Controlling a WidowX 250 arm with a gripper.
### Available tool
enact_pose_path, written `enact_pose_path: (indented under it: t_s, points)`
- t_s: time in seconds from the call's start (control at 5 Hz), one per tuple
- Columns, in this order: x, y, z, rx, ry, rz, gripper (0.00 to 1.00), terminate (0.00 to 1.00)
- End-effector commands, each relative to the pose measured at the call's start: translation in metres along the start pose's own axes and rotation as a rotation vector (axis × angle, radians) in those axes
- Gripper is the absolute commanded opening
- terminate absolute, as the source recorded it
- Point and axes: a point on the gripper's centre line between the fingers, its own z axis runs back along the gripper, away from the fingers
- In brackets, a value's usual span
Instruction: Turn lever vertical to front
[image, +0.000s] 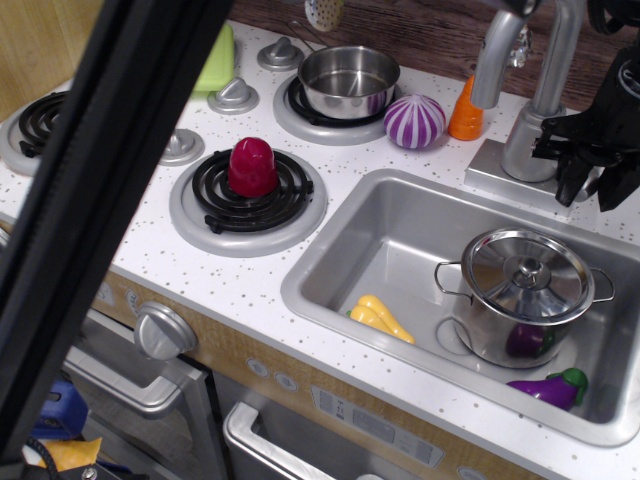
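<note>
The silver faucet body (525, 142) stands on its plate behind the sink, with the tall spout (556, 45) rising above it. My black gripper (588, 190) hangs at the body's right side, fingers pointing down over the plate's right end. The fingers (565, 185) stand apart with a light gap between them. The lever's silver end shows between the fingers; I cannot tell if the fingers touch it.
The sink (400, 225) holds a lidded steel pot (522, 295), a yellow toy (380, 317) and a purple eggplant (548, 388). An orange carrot (466, 110), a striped purple onion (414, 121) and an open pot (348, 80) stand behind. A red toy (252, 166) sits on the burner. A dark bar (110, 200) blocks the left foreground.
</note>
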Motion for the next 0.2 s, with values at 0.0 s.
enact_pose_path:
  t_s: [0.0]
  points:
    - [-0.0161,0.0059,0.0012,0.056,0.029,0.058,0.00,1.00]
